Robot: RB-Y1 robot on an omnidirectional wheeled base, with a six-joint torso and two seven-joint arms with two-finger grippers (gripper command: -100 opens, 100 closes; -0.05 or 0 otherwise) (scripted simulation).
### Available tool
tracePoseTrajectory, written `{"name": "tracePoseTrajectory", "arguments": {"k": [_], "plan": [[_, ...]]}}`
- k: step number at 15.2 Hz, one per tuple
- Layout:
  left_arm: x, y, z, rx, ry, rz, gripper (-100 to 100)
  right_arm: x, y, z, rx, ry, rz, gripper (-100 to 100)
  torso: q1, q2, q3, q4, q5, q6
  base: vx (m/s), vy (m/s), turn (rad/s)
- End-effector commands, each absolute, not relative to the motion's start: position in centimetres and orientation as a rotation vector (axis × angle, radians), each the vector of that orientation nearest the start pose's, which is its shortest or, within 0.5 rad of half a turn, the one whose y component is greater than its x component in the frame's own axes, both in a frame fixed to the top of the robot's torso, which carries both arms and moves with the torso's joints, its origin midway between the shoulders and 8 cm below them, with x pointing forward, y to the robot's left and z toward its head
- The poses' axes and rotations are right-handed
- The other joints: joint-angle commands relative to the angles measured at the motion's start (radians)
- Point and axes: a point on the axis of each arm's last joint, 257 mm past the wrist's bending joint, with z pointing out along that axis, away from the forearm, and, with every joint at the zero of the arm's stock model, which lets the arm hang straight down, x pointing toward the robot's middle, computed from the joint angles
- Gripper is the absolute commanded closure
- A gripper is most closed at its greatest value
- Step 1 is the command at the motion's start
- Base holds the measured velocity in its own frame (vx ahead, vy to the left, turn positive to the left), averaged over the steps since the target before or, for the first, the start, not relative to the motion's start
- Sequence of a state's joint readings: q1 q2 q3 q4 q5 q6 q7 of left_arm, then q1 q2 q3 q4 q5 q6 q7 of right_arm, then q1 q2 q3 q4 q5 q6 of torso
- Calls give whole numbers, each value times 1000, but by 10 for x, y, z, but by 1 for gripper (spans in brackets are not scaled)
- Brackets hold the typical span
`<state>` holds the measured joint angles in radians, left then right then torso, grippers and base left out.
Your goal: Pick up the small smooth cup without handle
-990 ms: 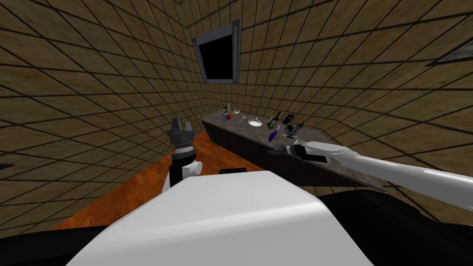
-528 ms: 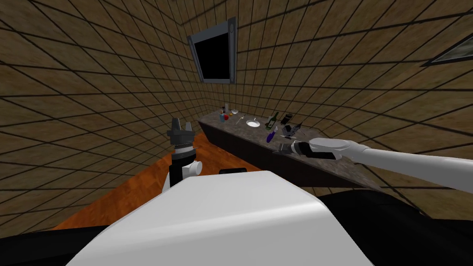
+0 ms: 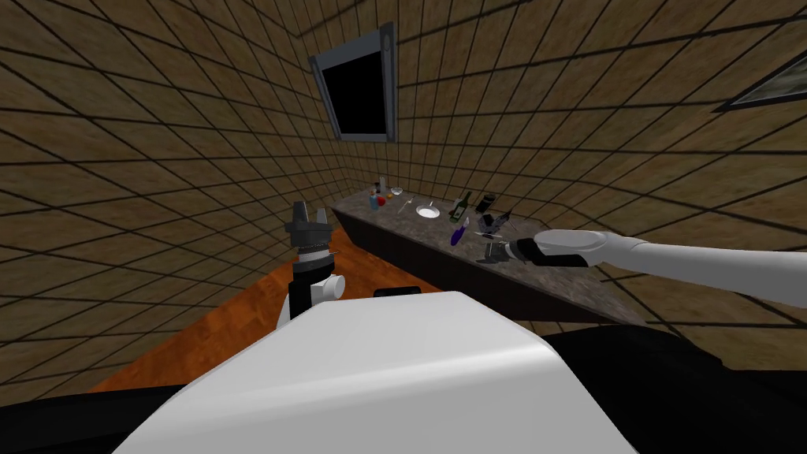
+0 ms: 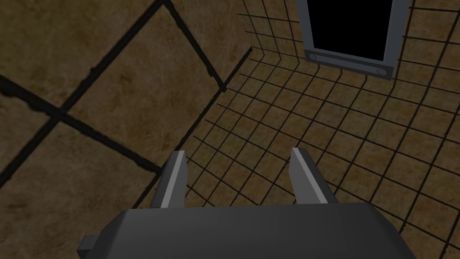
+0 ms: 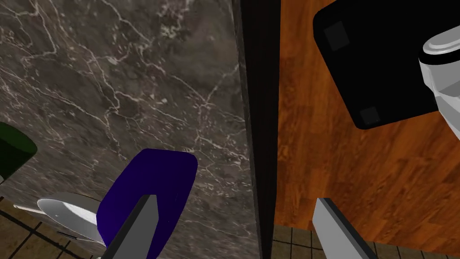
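Not much done yet, nothing's been picked up. The right gripper point(image 5: 236, 202) hangs over the front edge of the dark grey veined marble counter point(image 5: 134, 81). Its two blades are spread wide, with nothing between them but the counter's edge and the orange wooden floor point(image 5: 359, 171) below.

The deep purple smooth thing point(image 5: 152, 175) is a bottle with a pale top, not the cup wanted. It sits on the counter near that front edge, just beyond one blade's outer side, so it's beside the gripper and not inside it. I can't tell if it's upright or lying over.

Left to do, I reckon: move so the blades straddle the cup, close, lift. A dark green bottle point(image 5: 12, 153) and a pale grey rounded thing point(image 5: 63, 211) (no idea what it is) sit close by the purple bottle, so there's some risk of bumping them.

The left gripper point(image 4: 238, 155) is raised on my left side, blades apart, holding nothing.

Labels or writing — none I can read on anything.
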<state>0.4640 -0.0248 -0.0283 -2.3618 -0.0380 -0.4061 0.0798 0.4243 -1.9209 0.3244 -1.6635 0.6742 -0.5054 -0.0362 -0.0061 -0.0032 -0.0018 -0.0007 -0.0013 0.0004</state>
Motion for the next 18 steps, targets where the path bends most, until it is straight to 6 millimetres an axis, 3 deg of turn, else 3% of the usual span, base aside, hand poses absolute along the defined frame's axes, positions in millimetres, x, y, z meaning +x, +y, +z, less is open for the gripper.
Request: {"name": "tracePoseTrajectory", "arguments": {"k": [1, 3, 4, 7, 9, 12, 13, 15, 16, 18], "plan": [[346, 264, 55, -670, 576, -1396, 0, 314, -526, -235, -1254, 2413, -110, -100, 0, 0, 0, 0, 0, 0, 61, -83, -51], [346, 264, 55, -670, 577, -1396, 0, 304, -561, -228, -1363, 2443, -229, -100, -2, -1, -1, 0, 0, 0, 114, -131, -85], [346, 264, 55, -670, 577, -1396, 0, 304, -561, -228, -1363, 2443, -229, -100, -4, -4, -2, -1, -1, 0, 119, -146, -60], [346, 264, 55, -670, 577, -1396, 0, 288, -587, -227, -1455, 2475, -305, -100, -5, -4, -2, -1, -2, 0, 102, -130, -42], [346, 264, 55, -670, 577, -1396, 0, 288, -587, -227, -1455, 2475, -305, -100, -4, -3, -2, -1, -1, 0, 68, -81, -22], [346, 264, 55, -670, 576, -1396, 0, 253, -607, -238, -1550, 2533, -320, -100, 0, -1, 0, 0, 0, 0, 72, -68, -42], [346, 264, 55, -670, 576, -1396, 0, 253, -607, -238, -1550, 2533, -320, -100, -1, -2, -1, 0, -1, 0, 93, -67, -27], [346, 264, 55, -670, 576, -1396, 0, 228, -611, -250, -1587, 2571, -290, -100, 1, -2, -1, -1, 0, 0, 83, -51, -18], [346, 264, 55, -670, 576, -1396, 0, 241, -610, -243, -1563, 2552, -307, -100, 1, -2, -1, -1, 0, 0, 47, -37, -11], [346, 264, 55, -670, 576, -1396, 0, 229, -619, -257, -1552, 2563, -314, -100, 3, 1, 0, 0, 0, -1, 23, 7, 76]]}}
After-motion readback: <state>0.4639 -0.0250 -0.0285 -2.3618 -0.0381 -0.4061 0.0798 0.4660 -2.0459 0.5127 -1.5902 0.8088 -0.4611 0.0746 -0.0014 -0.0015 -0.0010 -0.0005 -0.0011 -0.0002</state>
